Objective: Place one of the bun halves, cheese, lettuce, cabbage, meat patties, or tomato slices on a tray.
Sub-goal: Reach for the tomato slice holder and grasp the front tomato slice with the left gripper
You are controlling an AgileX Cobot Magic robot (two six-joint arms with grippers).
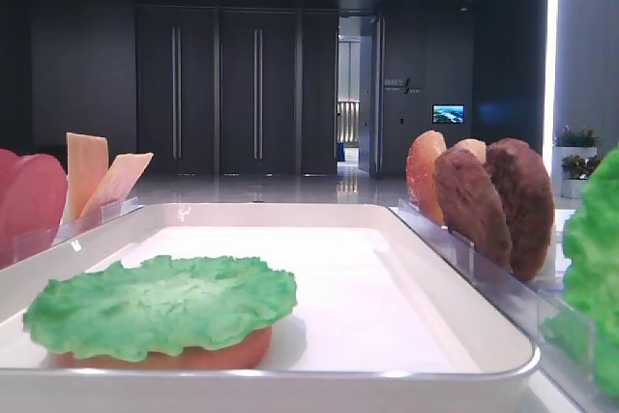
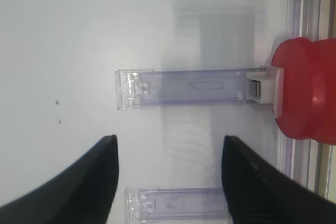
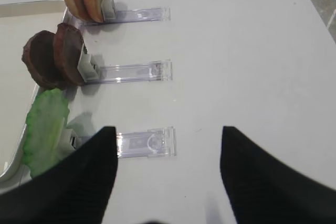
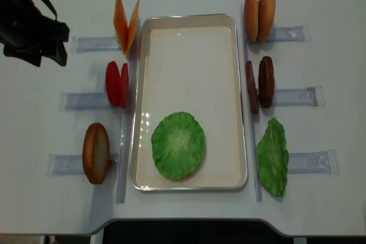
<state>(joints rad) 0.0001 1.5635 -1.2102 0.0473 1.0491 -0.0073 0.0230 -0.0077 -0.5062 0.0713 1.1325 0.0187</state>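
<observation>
The white tray lies in the middle of the table. On its near end a lettuce leaf lies flat over a bun half. To the tray's left stand cheese, tomato slices and a bun half. On its right stand bun halves, meat patties and another lettuce. My left gripper is open and empty over the bare table beside the tomato slices. My right gripper is open and empty away from the lettuce.
Each food stands in a clear plastic rack that juts outward from the tray's sides. The left arm's black body hangs over the far left corner. The table's front edge runs close below the tray.
</observation>
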